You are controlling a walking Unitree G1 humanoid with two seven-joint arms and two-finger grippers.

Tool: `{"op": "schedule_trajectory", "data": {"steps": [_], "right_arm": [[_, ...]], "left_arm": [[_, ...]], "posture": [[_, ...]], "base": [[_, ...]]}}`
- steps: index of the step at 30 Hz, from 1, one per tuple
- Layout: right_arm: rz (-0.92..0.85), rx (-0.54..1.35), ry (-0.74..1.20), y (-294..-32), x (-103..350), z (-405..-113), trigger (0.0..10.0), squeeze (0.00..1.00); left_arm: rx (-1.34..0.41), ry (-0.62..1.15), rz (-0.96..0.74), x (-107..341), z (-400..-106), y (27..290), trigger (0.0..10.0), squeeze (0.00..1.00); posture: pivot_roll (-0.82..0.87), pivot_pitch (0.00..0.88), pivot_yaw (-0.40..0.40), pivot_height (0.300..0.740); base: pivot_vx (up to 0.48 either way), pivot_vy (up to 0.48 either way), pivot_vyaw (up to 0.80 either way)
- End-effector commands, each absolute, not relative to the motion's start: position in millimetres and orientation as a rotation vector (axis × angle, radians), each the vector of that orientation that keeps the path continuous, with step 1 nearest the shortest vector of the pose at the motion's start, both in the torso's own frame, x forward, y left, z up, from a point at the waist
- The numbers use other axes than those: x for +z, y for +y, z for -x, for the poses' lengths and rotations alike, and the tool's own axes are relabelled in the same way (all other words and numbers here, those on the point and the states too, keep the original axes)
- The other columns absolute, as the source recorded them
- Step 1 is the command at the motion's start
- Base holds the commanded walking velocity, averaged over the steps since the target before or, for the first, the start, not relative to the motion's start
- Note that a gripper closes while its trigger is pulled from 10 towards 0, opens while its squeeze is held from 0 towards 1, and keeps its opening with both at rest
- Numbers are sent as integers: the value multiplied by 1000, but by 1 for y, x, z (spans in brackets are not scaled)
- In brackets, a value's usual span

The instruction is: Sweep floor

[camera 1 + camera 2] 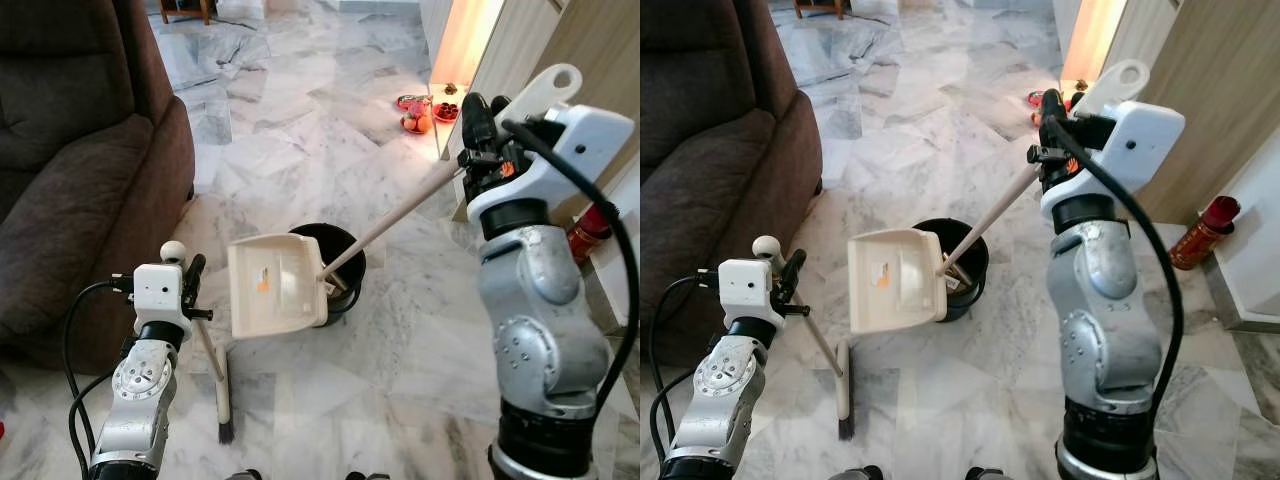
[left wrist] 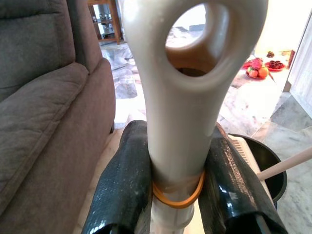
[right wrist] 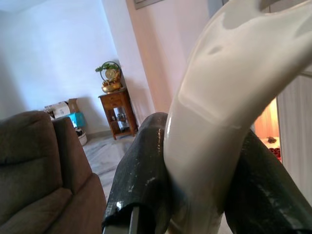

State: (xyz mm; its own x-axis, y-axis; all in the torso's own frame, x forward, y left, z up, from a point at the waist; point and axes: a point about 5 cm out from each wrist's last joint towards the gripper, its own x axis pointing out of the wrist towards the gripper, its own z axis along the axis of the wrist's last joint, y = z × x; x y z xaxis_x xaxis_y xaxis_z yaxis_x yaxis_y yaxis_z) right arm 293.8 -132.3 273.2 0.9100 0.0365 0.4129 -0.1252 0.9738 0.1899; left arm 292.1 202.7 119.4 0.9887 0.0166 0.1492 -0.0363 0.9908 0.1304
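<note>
Black bin (image 1: 345, 262) half hidden behind dustpan (image 1: 275, 285); bin contents indiscernible.

The cream dustpan (image 1: 275, 283) hangs tilted above the near-left rim of the black bin (image 1: 345, 262), its long pale handle (image 1: 400, 216) rising to the right. Nearer and to the left, the cream broom (image 1: 213, 368) leans with its dark bristles (image 1: 226, 431) on the marble floor (image 1: 330, 130).

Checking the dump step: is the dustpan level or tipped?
Tipped: the dustpan hangs steeply on its handle over the black bin, held by the right gripper.
</note>
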Motion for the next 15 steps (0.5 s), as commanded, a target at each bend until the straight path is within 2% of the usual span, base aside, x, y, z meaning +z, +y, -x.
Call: {"op": "schedule_trajectory", "data": {"steps": [1,9,15], "right_arm": [[-237,109,-463,-125,278,-290,10000,0],[-263,112,-476,-117,275,-291,10000,0],[-277,117,-506,-114,280,-289,10000,0]], "left_arm": [[30,-194,-138,126,-290,203,10000,0],[38,-198,-138,126,-290,203,10000,0],[44,-199,-138,126,-289,204,10000,0]], "posture": [[133,168,0,740],[134,178,1,740],[136,181,0,740]], "base": [[0,0,0],[0,0,0],[247,0,0]]}}
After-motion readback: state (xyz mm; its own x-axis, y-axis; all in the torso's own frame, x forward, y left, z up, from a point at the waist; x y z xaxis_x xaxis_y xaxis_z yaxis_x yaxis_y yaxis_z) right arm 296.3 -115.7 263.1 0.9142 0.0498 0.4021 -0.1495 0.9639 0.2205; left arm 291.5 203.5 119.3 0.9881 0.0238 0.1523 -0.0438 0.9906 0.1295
